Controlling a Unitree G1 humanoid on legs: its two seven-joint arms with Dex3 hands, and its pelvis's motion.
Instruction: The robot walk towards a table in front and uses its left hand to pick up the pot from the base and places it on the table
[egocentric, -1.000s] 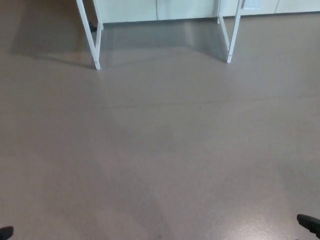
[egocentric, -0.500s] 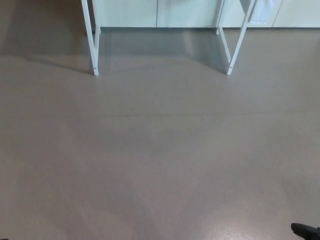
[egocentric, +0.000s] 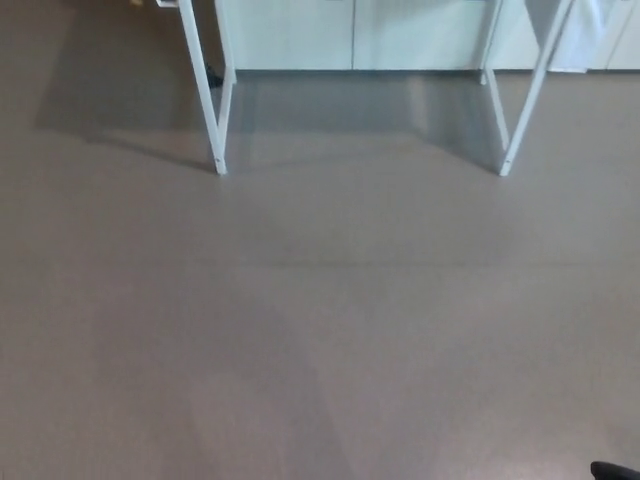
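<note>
— Four white table legs (egocentric: 208, 110) sit lower in my frame than half a second back. My camera moved, they didn't.
— And the pot?
— Out of shot. I see only legs, grey floor (egocentric: 320, 330) and pale cabinets (egocentric: 350, 35).
— Hands?
— One black sliver, the right hand (egocentric: 612, 469), at the bottom edge. I cannot tell its fingers. The left hand is out of shot.

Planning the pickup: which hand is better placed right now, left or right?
Neither yet. Only the table legs show, across the floor; no pot is visible. The left hand is out of view; a dark sliver, perhaps the right hand, sits at the bottom edge.
</note>
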